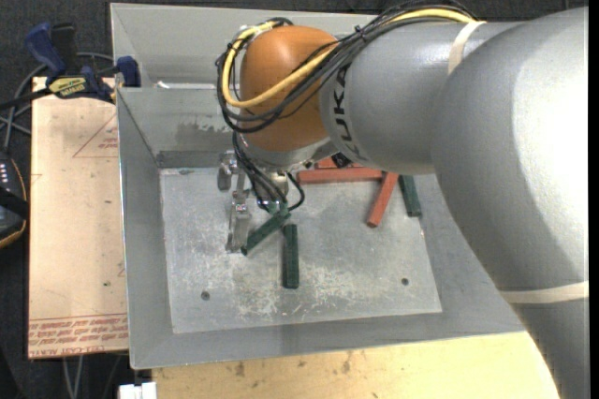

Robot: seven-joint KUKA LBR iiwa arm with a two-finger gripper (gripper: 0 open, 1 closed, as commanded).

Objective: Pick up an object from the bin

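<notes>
My gripper [239,224] hangs below the orange wrist cover, low over the left middle of the bin floor. A dark green stick [269,230] lies slanted right beside it, with its lower left end at the gripper's tip; whether it is gripped I cannot tell. A second dark green stick [290,257] lies nearly upright just to the right, touching the first one's upper end.
Further right lie two orange-red sticks, one level [344,174] and one slanted [380,199], and another dark green stick [410,197]. The arm covers the bin's right and back parts. The bin's sloping walls close in on the left and at the front.
</notes>
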